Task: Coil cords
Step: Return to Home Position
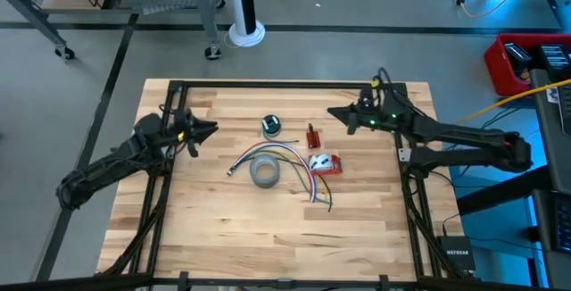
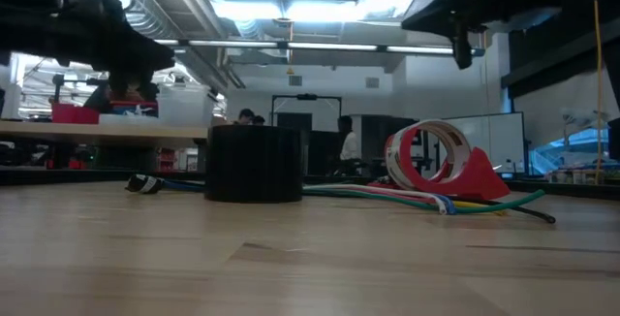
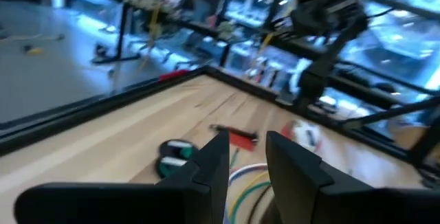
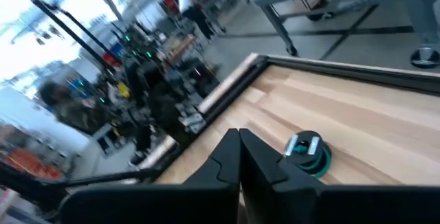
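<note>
Thin green cord [image 1: 271, 127], lying wound into a small ring near the far edge of the wooden table [image 1: 223, 237], seemingly finished, while loose coloured wires [image 1: 290, 157] are lying uncoiled mid-table; left gripper [image 1: 212, 130] hovering parted, right gripper [image 1: 332, 112] pinched closed, both empty, at opposite side edges.

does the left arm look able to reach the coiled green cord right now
Probably yes: the left gripper hangs near the coiled green cord, with only bare table between them.
</note>
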